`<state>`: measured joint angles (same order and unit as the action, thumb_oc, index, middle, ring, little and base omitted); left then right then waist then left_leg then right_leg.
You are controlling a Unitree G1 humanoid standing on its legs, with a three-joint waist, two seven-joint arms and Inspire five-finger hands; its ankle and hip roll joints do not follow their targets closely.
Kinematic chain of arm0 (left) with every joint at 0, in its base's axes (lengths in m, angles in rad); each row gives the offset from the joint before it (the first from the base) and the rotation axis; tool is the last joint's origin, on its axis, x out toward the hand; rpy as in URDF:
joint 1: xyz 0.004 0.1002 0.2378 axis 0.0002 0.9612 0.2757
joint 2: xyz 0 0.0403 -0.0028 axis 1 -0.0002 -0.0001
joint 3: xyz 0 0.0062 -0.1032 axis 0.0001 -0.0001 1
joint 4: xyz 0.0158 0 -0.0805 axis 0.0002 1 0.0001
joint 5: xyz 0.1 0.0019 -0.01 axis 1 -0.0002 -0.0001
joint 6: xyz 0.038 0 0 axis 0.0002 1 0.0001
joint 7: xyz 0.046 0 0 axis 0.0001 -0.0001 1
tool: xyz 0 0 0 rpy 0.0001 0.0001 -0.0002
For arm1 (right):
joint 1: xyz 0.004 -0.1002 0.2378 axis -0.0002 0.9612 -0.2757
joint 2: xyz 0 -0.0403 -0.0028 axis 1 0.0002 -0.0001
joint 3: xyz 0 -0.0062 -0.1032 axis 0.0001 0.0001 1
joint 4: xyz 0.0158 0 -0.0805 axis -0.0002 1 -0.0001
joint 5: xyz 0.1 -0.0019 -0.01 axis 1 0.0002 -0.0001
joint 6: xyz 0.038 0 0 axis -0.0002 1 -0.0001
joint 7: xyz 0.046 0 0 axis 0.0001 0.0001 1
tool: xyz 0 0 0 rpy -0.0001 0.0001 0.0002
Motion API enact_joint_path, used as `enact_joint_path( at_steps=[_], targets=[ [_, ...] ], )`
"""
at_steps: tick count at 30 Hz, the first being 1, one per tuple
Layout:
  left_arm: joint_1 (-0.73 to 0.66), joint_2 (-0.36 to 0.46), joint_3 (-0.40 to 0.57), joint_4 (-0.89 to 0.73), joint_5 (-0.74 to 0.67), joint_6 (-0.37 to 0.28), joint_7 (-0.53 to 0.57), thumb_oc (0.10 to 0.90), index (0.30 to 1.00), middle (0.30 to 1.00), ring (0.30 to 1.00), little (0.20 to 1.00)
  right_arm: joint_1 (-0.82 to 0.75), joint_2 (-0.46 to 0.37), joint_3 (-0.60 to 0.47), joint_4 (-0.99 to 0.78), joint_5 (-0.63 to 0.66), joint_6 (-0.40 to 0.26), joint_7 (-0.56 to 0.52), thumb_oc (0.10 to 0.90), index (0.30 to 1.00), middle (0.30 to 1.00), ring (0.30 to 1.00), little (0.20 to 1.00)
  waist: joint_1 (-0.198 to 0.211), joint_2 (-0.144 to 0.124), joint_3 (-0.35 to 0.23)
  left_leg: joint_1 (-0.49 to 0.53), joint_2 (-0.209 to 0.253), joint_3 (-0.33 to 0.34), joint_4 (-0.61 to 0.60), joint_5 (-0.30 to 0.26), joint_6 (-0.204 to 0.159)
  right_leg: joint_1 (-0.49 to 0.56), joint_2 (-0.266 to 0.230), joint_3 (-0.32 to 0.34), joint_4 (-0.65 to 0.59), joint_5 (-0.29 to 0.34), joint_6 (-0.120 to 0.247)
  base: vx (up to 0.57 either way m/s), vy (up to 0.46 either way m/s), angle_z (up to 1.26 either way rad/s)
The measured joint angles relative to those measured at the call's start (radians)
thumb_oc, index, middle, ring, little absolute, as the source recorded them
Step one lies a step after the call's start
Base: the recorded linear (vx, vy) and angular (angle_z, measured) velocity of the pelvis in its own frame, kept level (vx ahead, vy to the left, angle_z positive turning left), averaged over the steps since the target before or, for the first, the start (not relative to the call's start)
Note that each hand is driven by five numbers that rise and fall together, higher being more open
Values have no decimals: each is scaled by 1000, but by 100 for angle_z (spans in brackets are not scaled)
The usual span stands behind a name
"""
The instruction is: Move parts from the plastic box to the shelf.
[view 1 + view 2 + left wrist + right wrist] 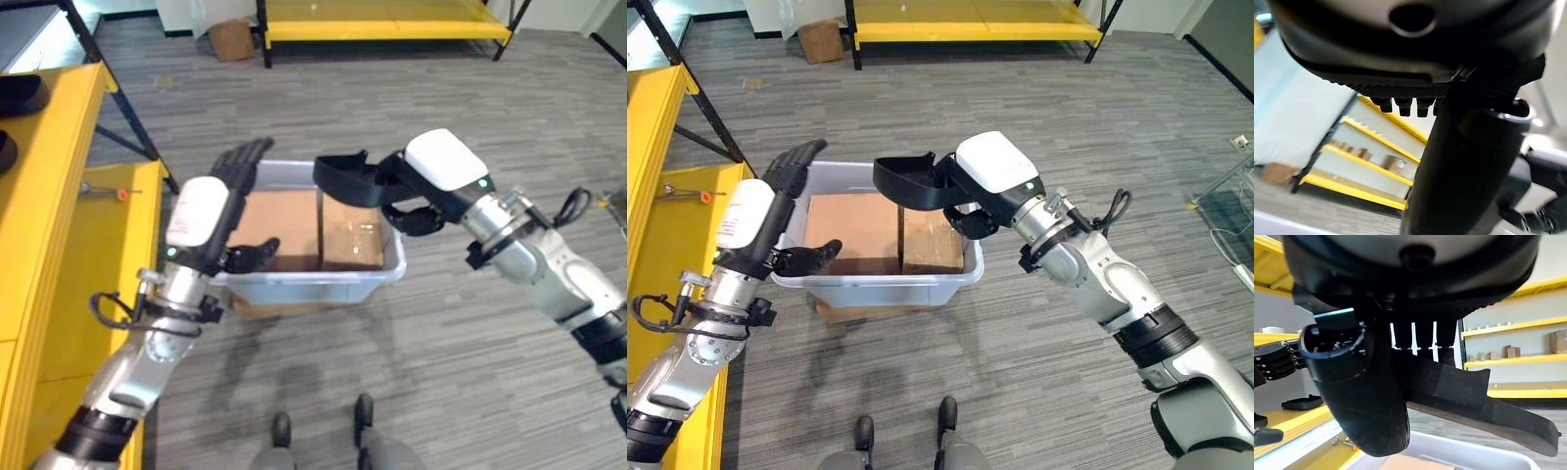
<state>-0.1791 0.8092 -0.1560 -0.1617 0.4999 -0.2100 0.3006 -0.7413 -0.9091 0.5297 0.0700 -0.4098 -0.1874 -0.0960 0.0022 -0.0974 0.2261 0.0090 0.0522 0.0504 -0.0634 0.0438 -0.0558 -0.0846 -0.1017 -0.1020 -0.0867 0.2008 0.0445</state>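
Right hand [970, 211] grips a curved black part [906, 181] above the plastic box [877, 282] (grey plank floor [1019, 323], yellow shelf [69, 215] alongside), left hand [774, 211] splayed wide.

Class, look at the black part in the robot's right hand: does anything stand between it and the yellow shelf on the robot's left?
Yes. The open left hand is raised over the plastic box, between the black part in the right hand and the yellow shelf.

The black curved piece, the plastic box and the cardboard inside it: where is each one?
black curved part [906, 184], right eye view, its broad free end.
plastic box [892, 279], right eye view, its near wall.
cardboard boxes [852, 227], right eye view, the left one's top.
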Motion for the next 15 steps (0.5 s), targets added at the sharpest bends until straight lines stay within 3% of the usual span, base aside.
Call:
enact_joint_path(
  at_steps=[15],
  targets=[
    [-90,48,-97,6,191,-30,45,900,1000,1000,1000,1000,-1,40,81,-29,21,-20,2,400,300,300,300,300,-1,-17,-37,16,-1,4,-14,8,-1,8,0,11,-1,-6,5,6,1,0]
  ],
)
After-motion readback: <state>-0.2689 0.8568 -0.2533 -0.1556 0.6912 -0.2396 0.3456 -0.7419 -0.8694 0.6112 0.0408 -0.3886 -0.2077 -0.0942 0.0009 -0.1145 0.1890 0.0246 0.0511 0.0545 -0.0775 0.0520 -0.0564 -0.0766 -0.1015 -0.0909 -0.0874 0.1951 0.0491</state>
